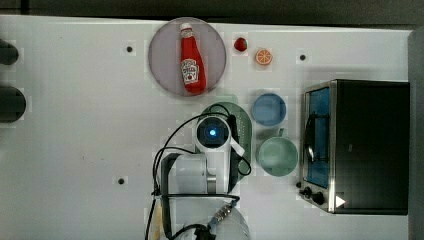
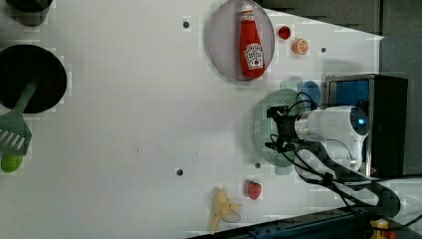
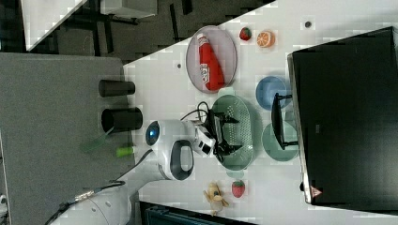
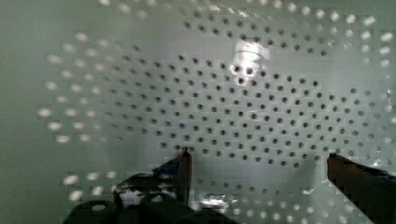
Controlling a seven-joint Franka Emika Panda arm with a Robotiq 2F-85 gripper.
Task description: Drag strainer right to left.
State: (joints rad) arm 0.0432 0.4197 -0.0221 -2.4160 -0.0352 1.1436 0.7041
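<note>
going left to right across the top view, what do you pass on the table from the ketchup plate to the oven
plate with the ketchup bottle → strainer with the gripper inside it → strawberry → orange slice → toaster oven. The blue bowl and green mug overlap in the order, so both are left out.

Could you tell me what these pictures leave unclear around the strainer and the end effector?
- Top view: the arm covers much of the strainer.
- Wrist view: the end effector is open inside the strainer; fingertip contact with its floor is unclear.
- Right view: the toaster oven's door handle crosses the green mug.
</note>
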